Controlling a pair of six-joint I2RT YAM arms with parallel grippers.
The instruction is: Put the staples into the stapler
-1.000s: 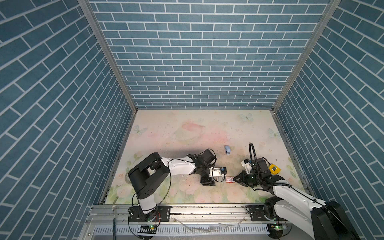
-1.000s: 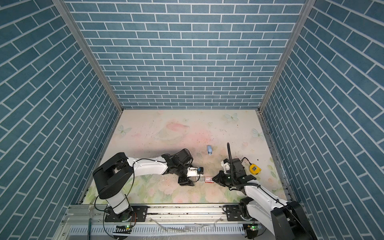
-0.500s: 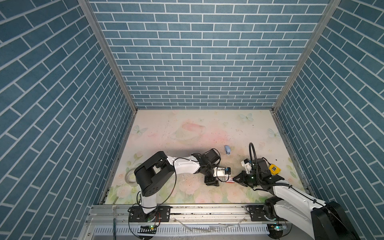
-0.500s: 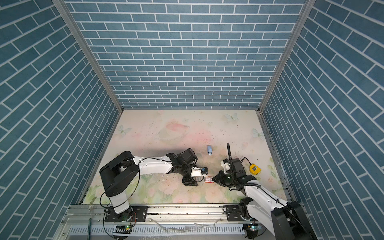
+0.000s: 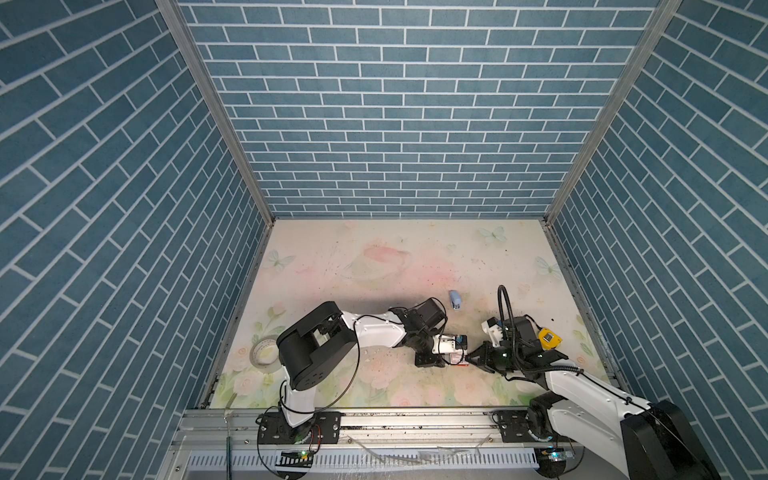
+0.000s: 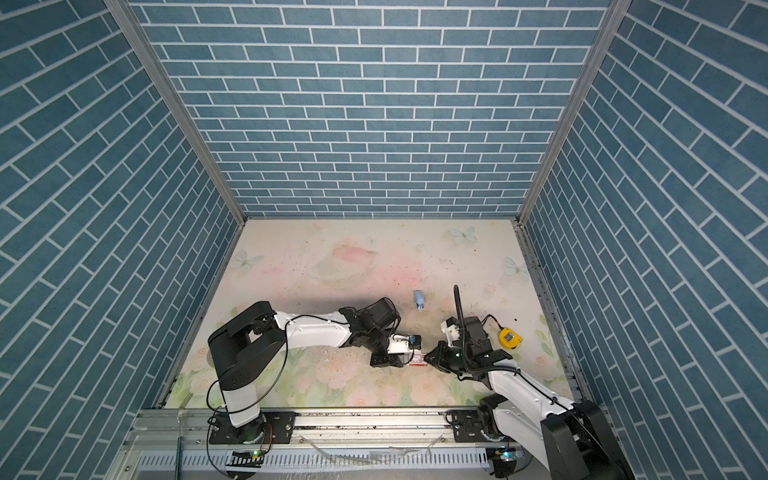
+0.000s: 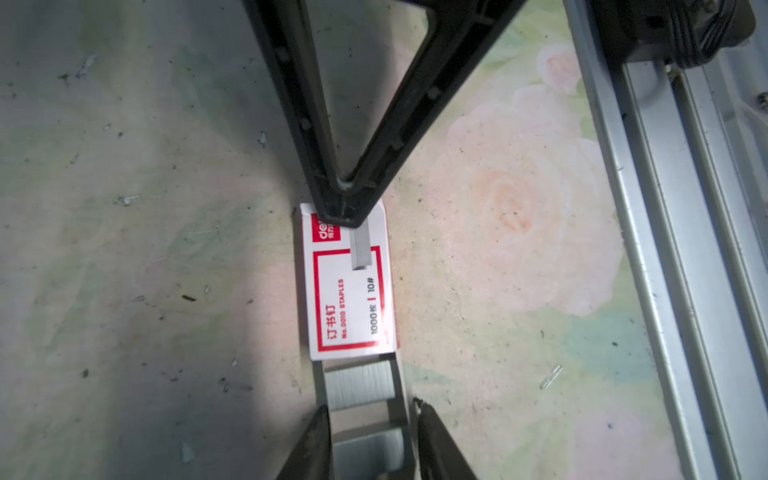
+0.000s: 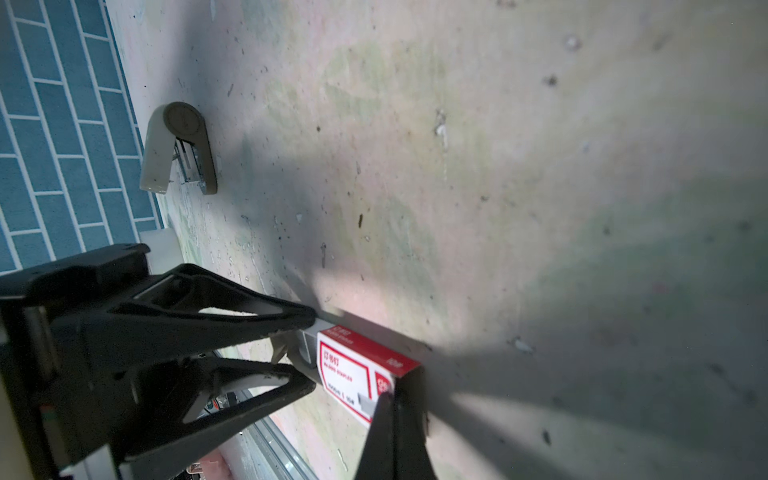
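Note:
The red-and-white staple box lies on the floral mat, and its pale tray of silver staples is slid partly out of one end. My left gripper is shut on that tray, one finger against each side wall. My right gripper is shut, its tip pressed on the box's opposite end. In both top views the two grippers meet at the box. The small blue stapler lies apart, farther back on the mat.
A yellow tape measure sits by my right arm. A roll of tape lies near the left wall. The metal front rail runs close beside the box. Loose staple bits dot the mat.
My left gripper has moved right to the box and closed from wide open onto the tray's sides. The right arm and the box have stayed put.

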